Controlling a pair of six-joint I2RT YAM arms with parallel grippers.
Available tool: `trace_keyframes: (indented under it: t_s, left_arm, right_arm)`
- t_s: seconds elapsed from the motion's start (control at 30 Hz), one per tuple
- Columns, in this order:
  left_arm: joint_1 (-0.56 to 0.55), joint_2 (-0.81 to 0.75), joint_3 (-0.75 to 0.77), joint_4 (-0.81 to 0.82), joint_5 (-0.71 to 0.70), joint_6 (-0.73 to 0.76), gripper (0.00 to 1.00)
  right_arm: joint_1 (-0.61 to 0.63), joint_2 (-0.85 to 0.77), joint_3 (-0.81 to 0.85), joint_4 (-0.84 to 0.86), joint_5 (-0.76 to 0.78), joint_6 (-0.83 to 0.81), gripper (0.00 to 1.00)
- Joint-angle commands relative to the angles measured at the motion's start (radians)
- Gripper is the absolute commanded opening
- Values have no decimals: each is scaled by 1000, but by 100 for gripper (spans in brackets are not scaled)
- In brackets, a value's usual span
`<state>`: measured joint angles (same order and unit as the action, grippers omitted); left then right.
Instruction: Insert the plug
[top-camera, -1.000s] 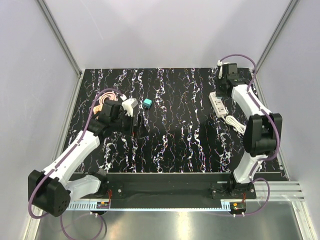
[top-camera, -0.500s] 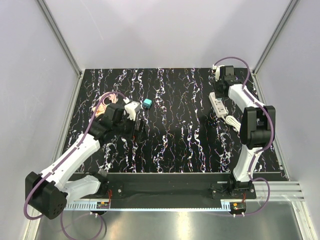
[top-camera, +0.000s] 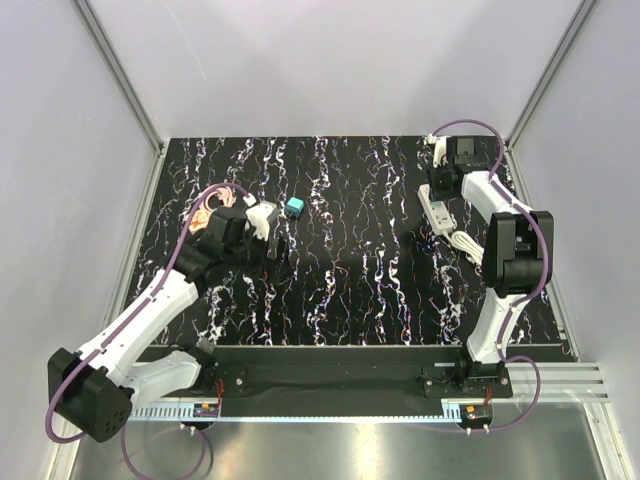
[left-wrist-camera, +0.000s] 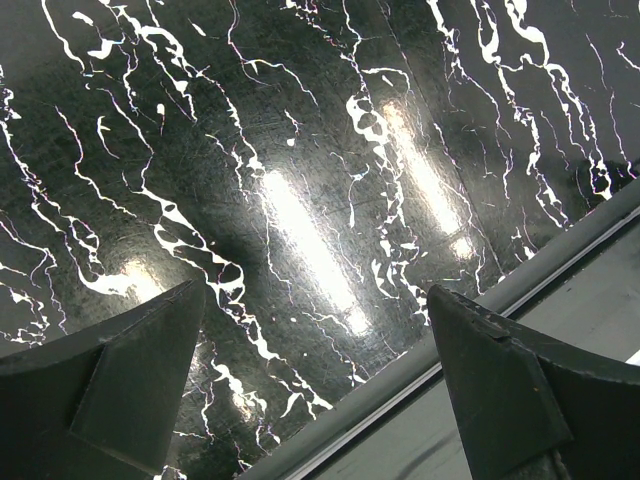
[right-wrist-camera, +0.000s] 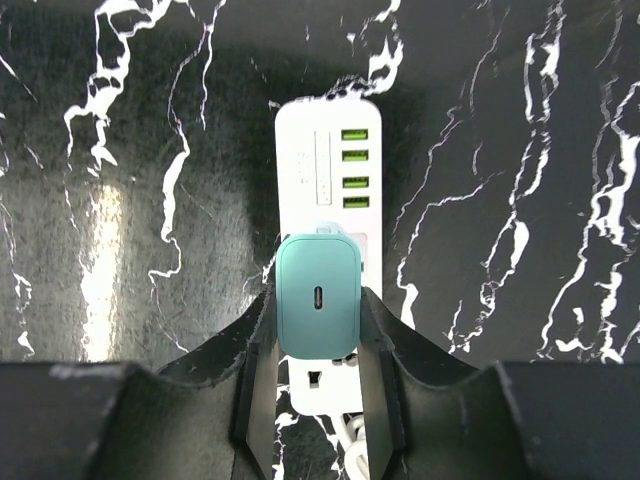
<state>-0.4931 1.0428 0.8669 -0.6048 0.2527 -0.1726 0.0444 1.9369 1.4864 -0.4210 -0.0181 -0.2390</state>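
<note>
The teal-blue plug (top-camera: 294, 207) lies on the black marbled table, left of centre, with nothing holding it. My left gripper (top-camera: 271, 246) is a little to the plug's near left; in the left wrist view its fingers (left-wrist-camera: 120, 385) stand wide apart with nothing between them. My right gripper (right-wrist-camera: 318, 330) is shut on a paler mint-green cube block (right-wrist-camera: 318, 296) with a small port on its face. It holds that block right on top of the white power strip (right-wrist-camera: 322, 150), just below the green USB ports. I cannot tell whether the block is seated.
The power strip (top-camera: 439, 211) lies at the back right under my right gripper (top-camera: 438, 186), and its coiled white cord (top-camera: 468, 246) trails toward the near right. A tan-pink coiled thing (top-camera: 203, 208) shows behind my left arm. The table's front rail (left-wrist-camera: 500, 300) is in the left wrist view.
My right wrist has shifted slightly over the power strip. My left arm has turned a little near the teal-blue plug, which has not moved.
</note>
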Motion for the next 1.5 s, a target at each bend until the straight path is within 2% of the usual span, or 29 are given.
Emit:
trace_keyframes:
  t_s: [0.0,0.4,0.8,1.13,1.47]
  left_arm:
    - [-4,-15,23,13,-21,15,99]
    - [-2,-13,23,8,-26,15,99]
    - [-2,-20,23,7,-43,15,99]
    - [-2,-21,24,7,-47,15,99]
    - [-2,-21,26,5,-43,15,99]
  right_arm:
    - [-15,-1,-9,37,-46,-13,0]
    - [-32,-10,-54,33,-69,-13,0]
    - [-38,69,-92,31,-80,-3,0]
    - [-38,102,-135,-10,-28,1,0]
    - [-40,138,-166,-59,-60,23,0]
